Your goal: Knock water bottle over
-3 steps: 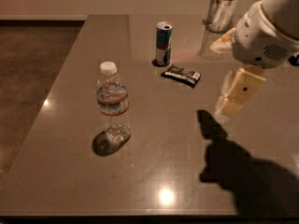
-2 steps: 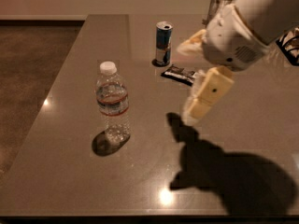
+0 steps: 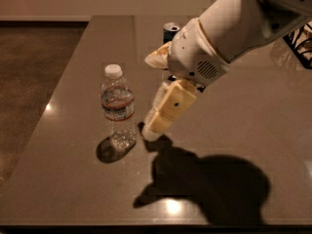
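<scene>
Cream claw [image 3: 161, 113] well above the grey-brown table [image 3: 68, 179], angled down-left from the white wrist. Open or closed: open. Tip just beside the upper part of the small clear ribbed plastic water bottle with white cap [image 3: 117, 108]; touching or a hair apart, cannot tell. Bottle upright, long axis vertical, directly left of the tip. Probably calls for a leftward sweep, better above the base, to tip rather than slide. Slim blue-and-silver can [image 3: 171, 31] mostly hidden behind the wrist. Dark object at right edge cut off, unidentifiable.

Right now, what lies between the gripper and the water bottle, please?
In camera view, only bare table separates the water bottle from the gripper beside it.
</scene>
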Controlling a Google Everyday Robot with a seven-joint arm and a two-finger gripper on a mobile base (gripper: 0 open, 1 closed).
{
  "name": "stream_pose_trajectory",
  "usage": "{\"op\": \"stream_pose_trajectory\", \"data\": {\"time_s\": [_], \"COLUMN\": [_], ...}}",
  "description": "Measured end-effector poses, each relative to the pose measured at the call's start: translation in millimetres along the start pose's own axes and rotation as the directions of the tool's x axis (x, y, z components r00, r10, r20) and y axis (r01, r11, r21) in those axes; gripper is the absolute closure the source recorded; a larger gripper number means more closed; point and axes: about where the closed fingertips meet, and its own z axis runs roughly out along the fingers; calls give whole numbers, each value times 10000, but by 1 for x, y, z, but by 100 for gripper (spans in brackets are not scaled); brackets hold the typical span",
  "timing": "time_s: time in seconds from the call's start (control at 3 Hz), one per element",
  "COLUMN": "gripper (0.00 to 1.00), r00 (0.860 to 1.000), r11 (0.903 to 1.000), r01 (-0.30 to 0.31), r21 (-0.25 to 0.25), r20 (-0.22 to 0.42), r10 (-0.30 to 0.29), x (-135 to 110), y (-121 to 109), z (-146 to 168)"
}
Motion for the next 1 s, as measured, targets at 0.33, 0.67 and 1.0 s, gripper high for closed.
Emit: {"op": "stream_pose_trajectory", "data": {"time_s": [0.33,0.67,1.0], "gripper": [0,2,25], "r00": [9988,9938,9896], "r11": [9989,9957,9944], "r01": [-439,-891,-1028], "r21": [145,267,256], "r20": [234,685,1040], "r10": [435,871,996], "x": [-6,-18,-29], "y": [-5,-10,-9], "z": [28,45,49]}}
